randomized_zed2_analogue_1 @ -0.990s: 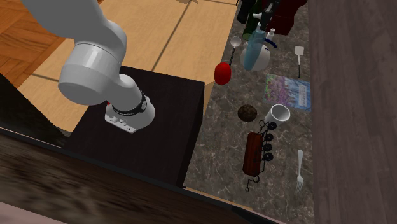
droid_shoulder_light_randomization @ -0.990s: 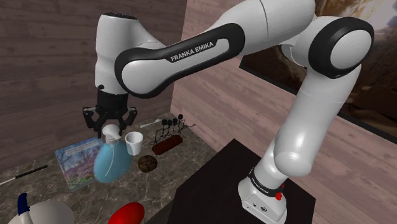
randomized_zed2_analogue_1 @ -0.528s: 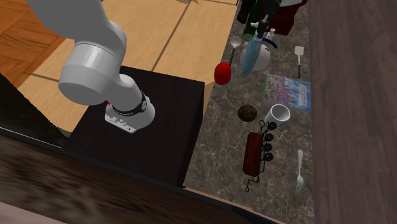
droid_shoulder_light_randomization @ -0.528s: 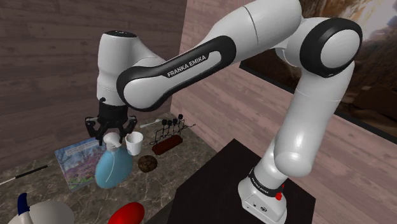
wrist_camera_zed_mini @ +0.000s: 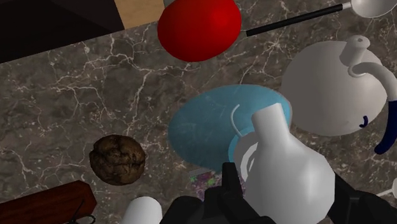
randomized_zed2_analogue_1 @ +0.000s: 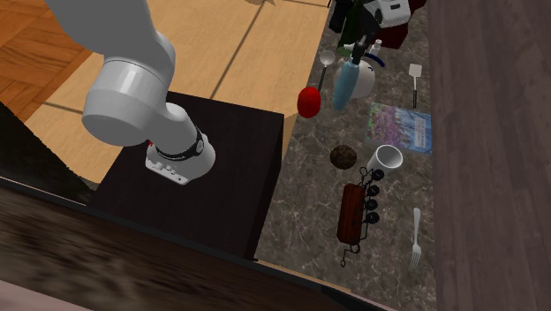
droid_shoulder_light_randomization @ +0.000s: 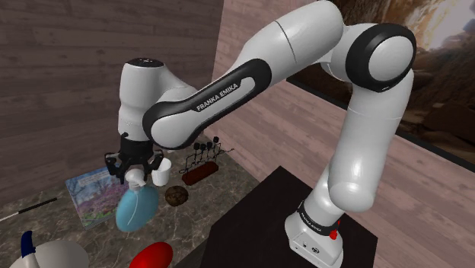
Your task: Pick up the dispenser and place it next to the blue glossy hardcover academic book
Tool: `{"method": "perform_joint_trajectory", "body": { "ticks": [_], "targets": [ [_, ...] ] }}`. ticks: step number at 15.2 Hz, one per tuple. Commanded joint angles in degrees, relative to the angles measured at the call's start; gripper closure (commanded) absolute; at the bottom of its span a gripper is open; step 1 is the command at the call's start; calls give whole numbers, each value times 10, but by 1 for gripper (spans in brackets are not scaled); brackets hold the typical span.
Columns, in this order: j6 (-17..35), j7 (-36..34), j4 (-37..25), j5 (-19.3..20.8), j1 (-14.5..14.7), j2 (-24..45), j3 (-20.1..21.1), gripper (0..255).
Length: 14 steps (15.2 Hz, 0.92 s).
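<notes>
The dispenser is a pale blue, rounded bottle [droid_shoulder_light_randomization: 135, 208] with a white pump head [wrist_camera_zed_mini: 286, 167]. My gripper [droid_shoulder_light_randomization: 137, 163] is shut on that white head, and the blue body [wrist_camera_zed_mini: 219, 124] hangs below the fingers [wrist_camera_zed_mini: 232, 186]. The bottle is low over the marble counter [droid_shoulder_light_randomization: 190, 217], just at the near edge of the blue book [droid_shoulder_light_randomization: 90, 190] with a flowery cover. In the second exterior view the bottle [randomized_zed2_analogue_1: 344, 81] hangs tilted below the gripper [randomized_zed2_analogue_1: 357, 42], apart from the book [randomized_zed2_analogue_1: 399, 126]. I cannot tell whether its base touches the counter.
A white cup [droid_shoulder_light_randomization: 160, 171], a brown ball [droid_shoulder_light_randomization: 176, 196] and a rack [droid_shoulder_light_randomization: 202, 160] lie to the shoulder view's right of the bottle. A red object [droid_shoulder_light_randomization: 156, 255] and a white teapot [wrist_camera_zed_mini: 334, 86] sit close by. A fork [randomized_zed2_analogue_1: 415, 238] and spatula [randomized_zed2_analogue_1: 413, 78] lie near the wall.
The gripper has come down with the dispenser in it, so the bottle now hangs lower, close to the counter by the book's near edge.
</notes>
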<state>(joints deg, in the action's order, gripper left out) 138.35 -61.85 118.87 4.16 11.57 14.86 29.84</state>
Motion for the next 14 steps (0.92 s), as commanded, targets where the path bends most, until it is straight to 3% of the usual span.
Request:
{"method": "perform_joint_trajectory", "body": {
  "ticks": [1, 14],
  "targets": [
    [14, -4, 4, 8, 3, 11, -3, 255],
    [96, -35, 18, 60, 27, 85, -34, 255]
  ]
}}
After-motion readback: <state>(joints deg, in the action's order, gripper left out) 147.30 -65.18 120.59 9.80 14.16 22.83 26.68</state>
